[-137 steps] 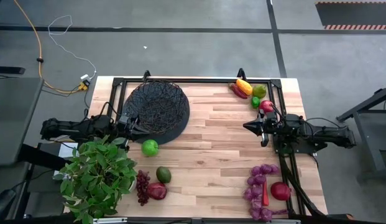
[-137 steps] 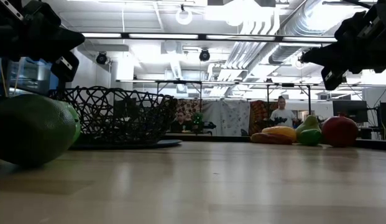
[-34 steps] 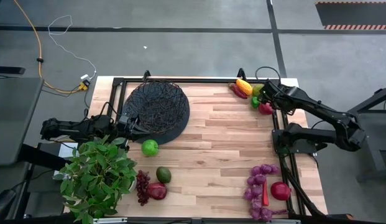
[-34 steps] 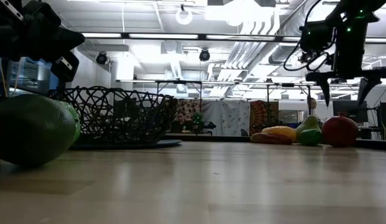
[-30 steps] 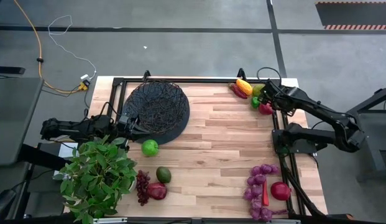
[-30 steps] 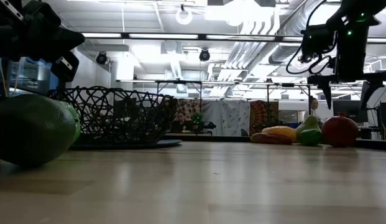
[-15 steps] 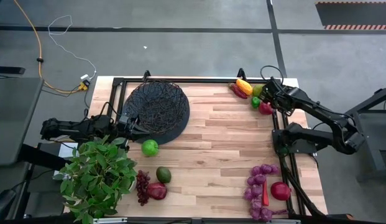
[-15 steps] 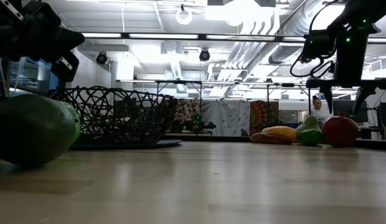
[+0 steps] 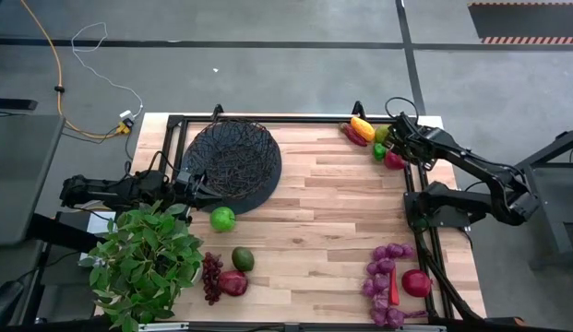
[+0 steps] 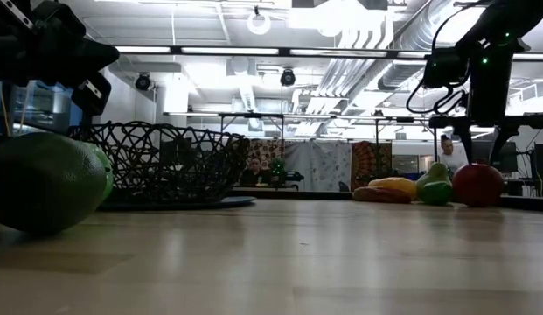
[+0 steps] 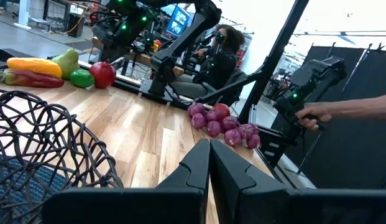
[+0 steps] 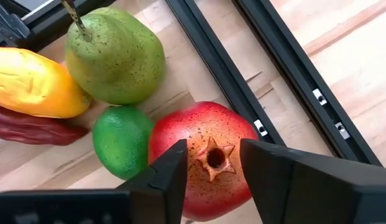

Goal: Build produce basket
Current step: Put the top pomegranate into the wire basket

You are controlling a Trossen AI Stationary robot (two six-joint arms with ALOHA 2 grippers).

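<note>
The basket (image 9: 232, 159), a black wire-mesh bowl, stands at the table's far left. At the far right corner a red pomegranate (image 12: 205, 155) lies beside a lime (image 12: 121, 140), a green pear (image 12: 115, 56), a yellow pepper (image 12: 31, 84) and a dark red chili (image 12: 31, 130). My right gripper (image 12: 211, 174) points steeply down over the pomegranate (image 9: 395, 160), open, one finger on each side of its crown (image 12: 212, 155). My left gripper (image 11: 209, 162) waits shut and level at the basket's near left side (image 9: 201, 184). My right gripper stands over the top of the pomegranate, coming from above with its fingers (image 12: 171, 171) on either side of the crown. I cannot tell whether the fingers touch the fruit. The pomegranate rests on the table.
A potted plant (image 9: 143, 263) fills the near left corner. A green apple (image 9: 222, 219), an avocado (image 9: 242, 259), dark grapes (image 9: 211, 275) and a pomegranate (image 9: 232, 283) lie near it. Purple onions (image 9: 383, 267) and another pomegranate (image 9: 415, 282) lie near right. Black rails (image 12: 242, 93) run past the far right fruit.
My right gripper's fingers have drawn closer together above the pomegranate. The fruit has not moved.
</note>
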